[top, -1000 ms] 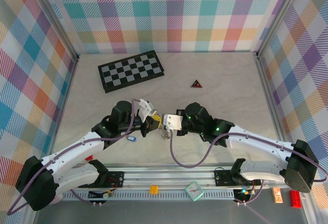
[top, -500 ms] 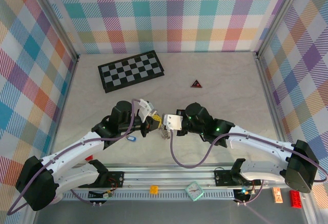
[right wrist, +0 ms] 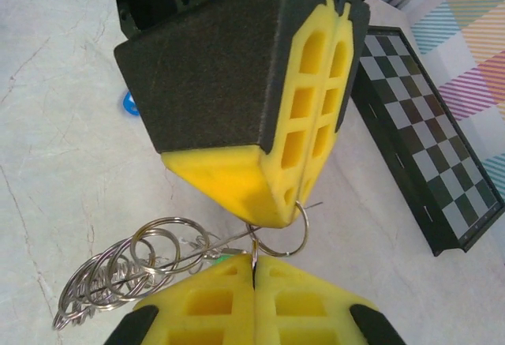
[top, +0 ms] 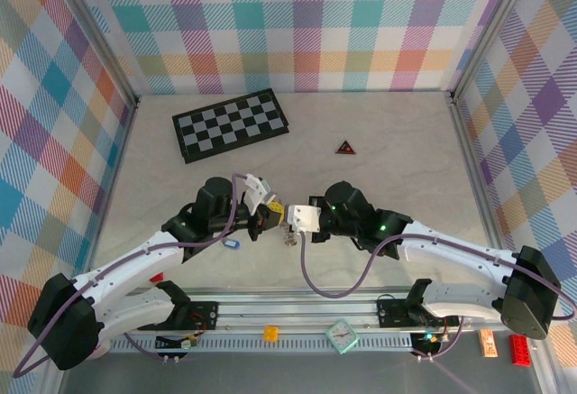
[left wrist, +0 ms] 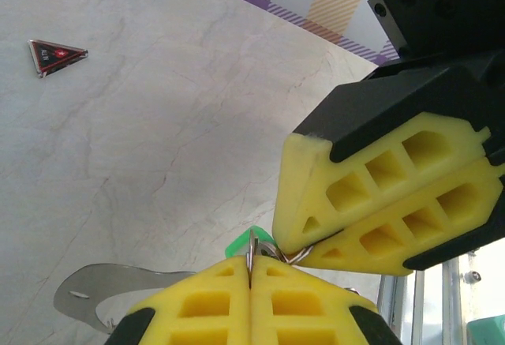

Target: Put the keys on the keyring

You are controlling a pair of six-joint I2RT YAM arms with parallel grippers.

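Hands stay met tip to tip at the middle of the worktop (top: 397, 160) in the top view: the left hand (top: 273, 217) and the right hand (top: 290, 220), both closed and barely shifted from a second ago. The keyring (top: 290, 236) hangs just beneath where they meet. The blue key (top: 229, 243) lies on the pale marbled surface beside the left arm, where it lay before. Further back, the checkerboard (top: 232, 124) and the red-edged triangle (top: 346, 148) are unmoved, with plaid walls (top: 297, 24) on three sides.

From the left wrist, the left hand's yellow pads are pressed together on a thin ring of the keyring, and the right hand's pads pinch at the same ring from the right. The green key (left wrist: 239, 246) peeks out just behind that ring; whether it is threaded on I cannot tell.

From the right wrist, the right hand's pads clamp the ring's wire, the left hand's tip grips the ring from above, and the rest of the linked silver rings trails down to the left over the worktop.
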